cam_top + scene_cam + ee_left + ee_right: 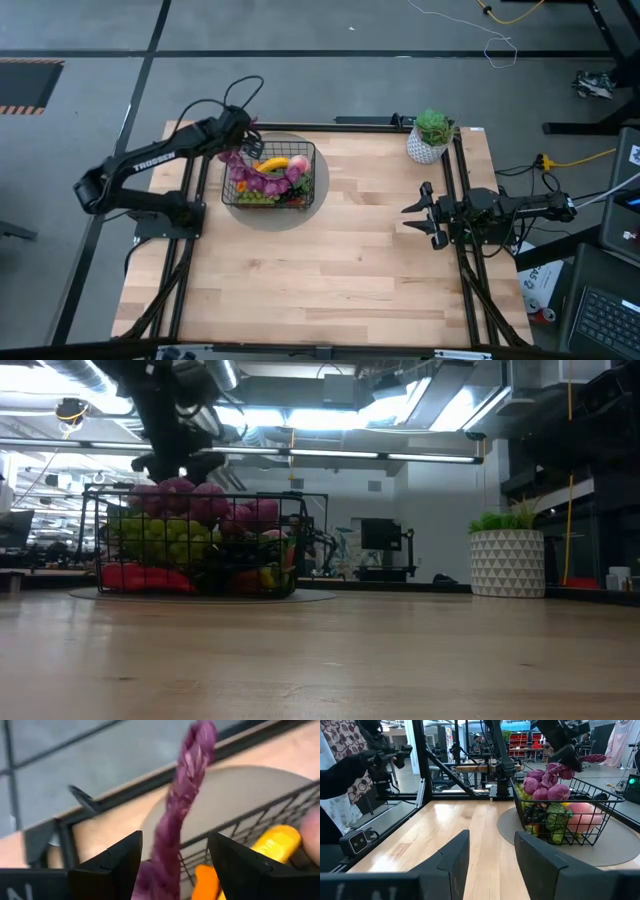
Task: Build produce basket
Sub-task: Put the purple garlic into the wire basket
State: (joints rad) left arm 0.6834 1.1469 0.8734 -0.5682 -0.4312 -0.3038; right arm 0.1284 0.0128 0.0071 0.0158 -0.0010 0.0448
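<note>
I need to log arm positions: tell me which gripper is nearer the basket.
Left. The left gripper hangs over the basket's far left corner, open around the purple string of bulbs. The right gripper waits across the table at its right edge.

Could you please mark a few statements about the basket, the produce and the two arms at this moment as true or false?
1. The left gripper is over the basket with the purple string of bulbs between its open fingers. True.
2. The basket lies tipped on its side. False: it stands upright on a round grey mat.
3. The right gripper holds the banana. False: it is open and holds nothing, at the table's right side; the banana is in the basket.
4. A potted plant stands at the table's far right corner, apart from the basket. True.
5. The green grapes lie loose on the table. False: the green grapes are inside the basket.
</note>
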